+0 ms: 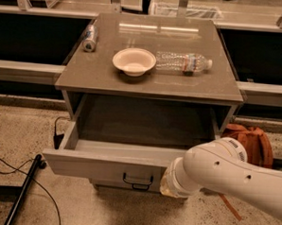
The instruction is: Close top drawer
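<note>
Pushing the drawer (95, 165) shut is the step in hand, I judge. It stands pulled far out of the cabinet (204, 84), front panel toward me. My gripper (171, 186) is down at that panel, just right of the handle (137, 181), partly hidden behind my own wrist (209, 170); it is clenched, but I cannot tell whether it is already touching. The next move calls for a straight, level shove, square to the panel, so nothing skews.

Counted: one open drawer, two handles. On top are one bowl (133, 61), one bottle (181, 62) and one can (90, 37), both lying down. One backpack (253, 141) is on the floor.
</note>
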Controlling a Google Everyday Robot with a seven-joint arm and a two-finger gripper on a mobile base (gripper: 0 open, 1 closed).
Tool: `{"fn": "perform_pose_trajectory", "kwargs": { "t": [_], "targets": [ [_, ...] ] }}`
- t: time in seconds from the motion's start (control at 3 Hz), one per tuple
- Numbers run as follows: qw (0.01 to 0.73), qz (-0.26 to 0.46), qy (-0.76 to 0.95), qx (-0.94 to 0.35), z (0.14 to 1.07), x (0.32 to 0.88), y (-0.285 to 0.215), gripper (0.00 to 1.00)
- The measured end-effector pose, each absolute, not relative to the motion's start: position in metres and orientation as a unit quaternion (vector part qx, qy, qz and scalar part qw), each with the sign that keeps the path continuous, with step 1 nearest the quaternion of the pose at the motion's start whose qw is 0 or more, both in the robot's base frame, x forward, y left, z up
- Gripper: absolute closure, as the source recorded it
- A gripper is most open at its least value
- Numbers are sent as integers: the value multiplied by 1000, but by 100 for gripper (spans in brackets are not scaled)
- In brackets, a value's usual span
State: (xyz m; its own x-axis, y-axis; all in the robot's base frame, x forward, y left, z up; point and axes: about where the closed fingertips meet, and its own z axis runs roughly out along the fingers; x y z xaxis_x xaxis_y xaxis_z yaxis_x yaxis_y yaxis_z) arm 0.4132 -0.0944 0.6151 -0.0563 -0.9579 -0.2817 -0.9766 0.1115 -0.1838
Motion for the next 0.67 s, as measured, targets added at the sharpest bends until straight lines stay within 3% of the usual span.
{"fn": "perform_pose_trajectory", "kwargs": {
  "t": [0.67],
  "targets": [
    [220,-7,722,-656,615,439,-92,100]
  ]
}}
